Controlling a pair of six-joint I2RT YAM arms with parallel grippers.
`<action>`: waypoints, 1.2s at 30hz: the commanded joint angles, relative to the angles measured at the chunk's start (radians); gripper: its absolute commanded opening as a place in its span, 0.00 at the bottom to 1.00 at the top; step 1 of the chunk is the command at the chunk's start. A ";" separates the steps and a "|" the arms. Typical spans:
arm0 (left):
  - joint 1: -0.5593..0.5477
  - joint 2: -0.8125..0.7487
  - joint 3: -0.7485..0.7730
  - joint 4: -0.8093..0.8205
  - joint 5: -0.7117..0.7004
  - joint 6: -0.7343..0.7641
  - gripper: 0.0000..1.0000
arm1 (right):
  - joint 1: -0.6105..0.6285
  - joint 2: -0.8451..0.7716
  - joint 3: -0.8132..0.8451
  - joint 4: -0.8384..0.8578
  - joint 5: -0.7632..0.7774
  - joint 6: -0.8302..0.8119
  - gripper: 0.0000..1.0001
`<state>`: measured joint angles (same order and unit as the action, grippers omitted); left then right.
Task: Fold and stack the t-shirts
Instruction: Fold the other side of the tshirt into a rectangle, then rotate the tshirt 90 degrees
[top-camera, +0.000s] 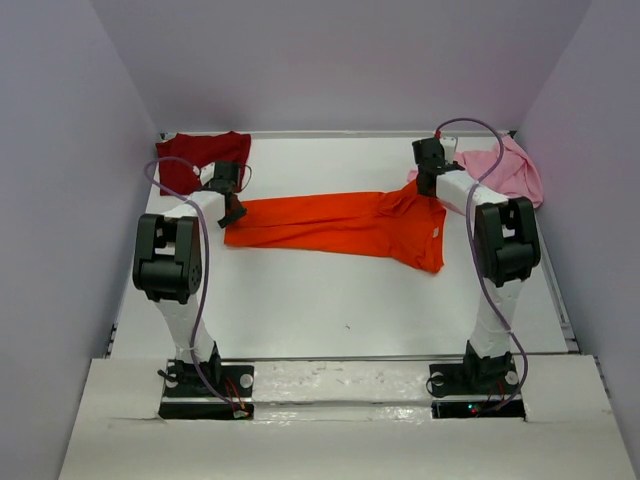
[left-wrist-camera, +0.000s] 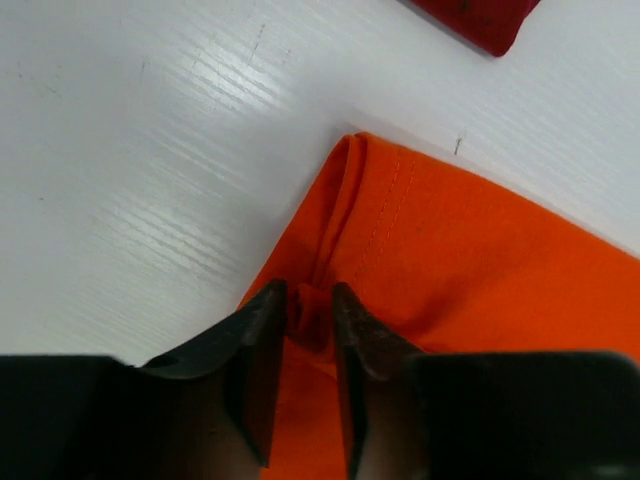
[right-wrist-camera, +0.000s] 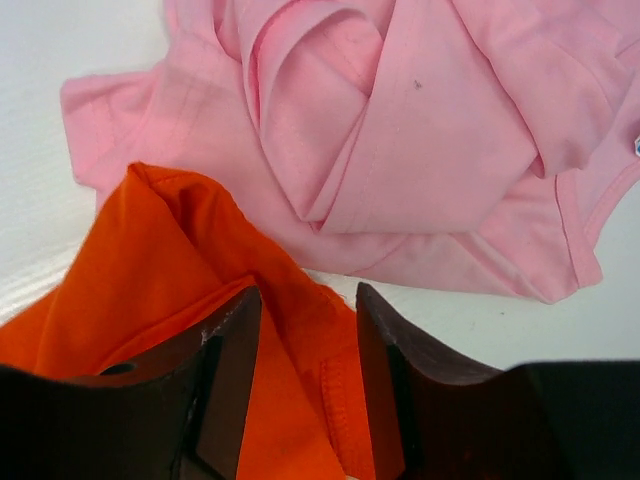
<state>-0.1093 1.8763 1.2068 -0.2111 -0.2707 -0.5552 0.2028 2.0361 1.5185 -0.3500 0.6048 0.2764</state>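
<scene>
My left jaws stand slightly parted around a fold of the bright orange cloth t-shirt (left-wrist-camera: 470, 250); my right jaws half open, orange cloth between.

orange t-shirt (top-camera: 335, 225): bright solid orange, no print, same-colour stitching along hem, between left claw (left-wrist-camera: 308, 318) fingers and under right claw (right-wrist-camera: 305, 330). pink t-shirt (right-wrist-camera: 420, 140): pale plain pink, one tiny dark speck, just past right claw. maroon t-shirt (top-camera: 195, 160): deep dark red, plain, beyond left claw. claw fingers (left-wrist-camera: 255, 350): black, bit scuffed. table (top-camera: 330, 310): white, faint streaky grain. arms (top-camera: 190, 300): white with black joints, purple-ish cables.
</scene>
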 joint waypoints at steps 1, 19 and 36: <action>0.007 -0.081 0.004 0.047 -0.018 0.009 0.42 | -0.008 -0.022 0.034 -0.029 -0.013 0.010 0.54; 0.007 -0.278 -0.002 0.088 0.134 0.084 0.55 | 0.138 -0.166 -0.058 -0.060 -0.353 0.007 0.66; -0.006 0.018 0.050 0.096 0.427 0.074 0.53 | 0.150 -0.113 -0.113 -0.153 -0.347 0.087 0.66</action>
<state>-0.1116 1.8805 1.2175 -0.1158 0.1055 -0.4904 0.3588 1.8969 1.3903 -0.4683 0.2279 0.3428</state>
